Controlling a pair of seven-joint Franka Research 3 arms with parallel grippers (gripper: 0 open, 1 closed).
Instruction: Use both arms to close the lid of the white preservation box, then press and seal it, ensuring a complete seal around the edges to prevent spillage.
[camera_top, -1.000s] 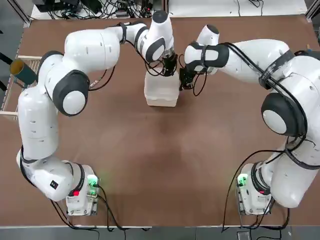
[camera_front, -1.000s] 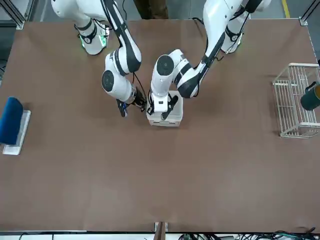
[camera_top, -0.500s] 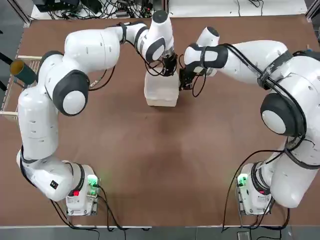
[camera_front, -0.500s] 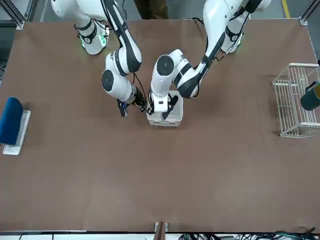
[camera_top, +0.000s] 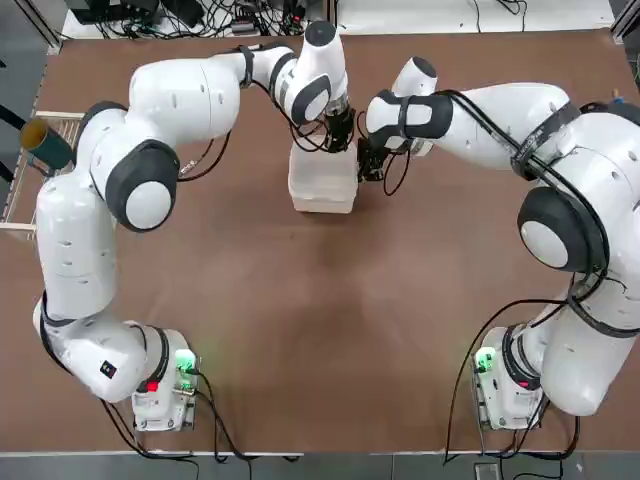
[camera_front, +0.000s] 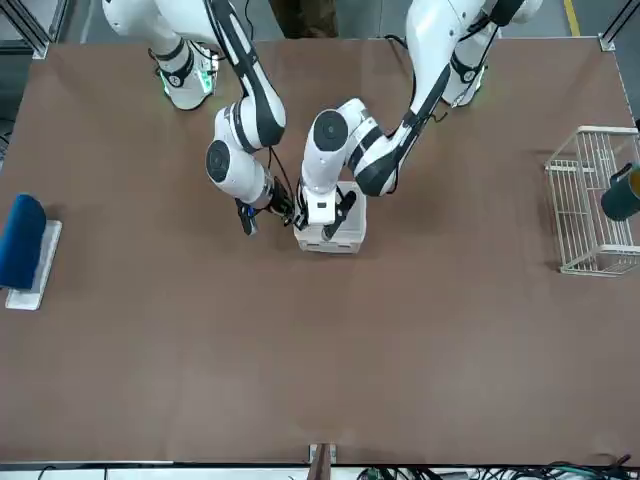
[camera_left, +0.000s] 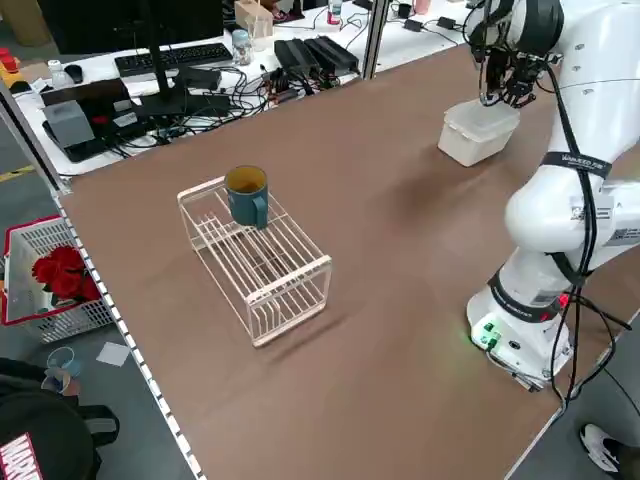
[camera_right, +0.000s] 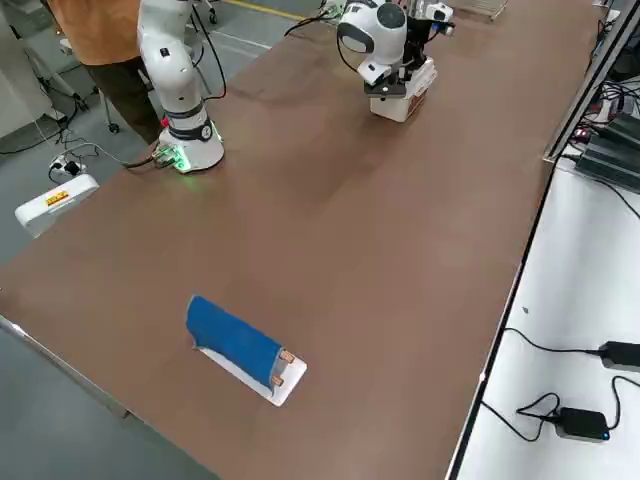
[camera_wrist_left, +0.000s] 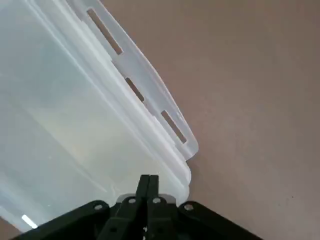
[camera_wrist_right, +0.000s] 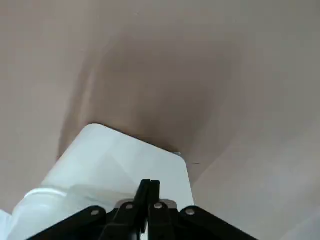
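The white preservation box stands at the table's far middle with the lid lying flat on it. My left gripper is shut, its tips down on the lid's far right corner; in the left wrist view the shut fingertips meet the lid beside a slotted latch tab. My right gripper is shut too and sits low at the box's right edge. In the right wrist view its tips rest against a white part of the box. The front view shows both grippers at the box.
A white wire rack with a teal mug on it stands at the table's left edge. A blue object on a white base lies at the far right edge. Cables and equipment sit beyond the table's far side. A person stands near the right arm's base.
The right arm has shifted slightly toward the box. The left arm and the box have not moved.
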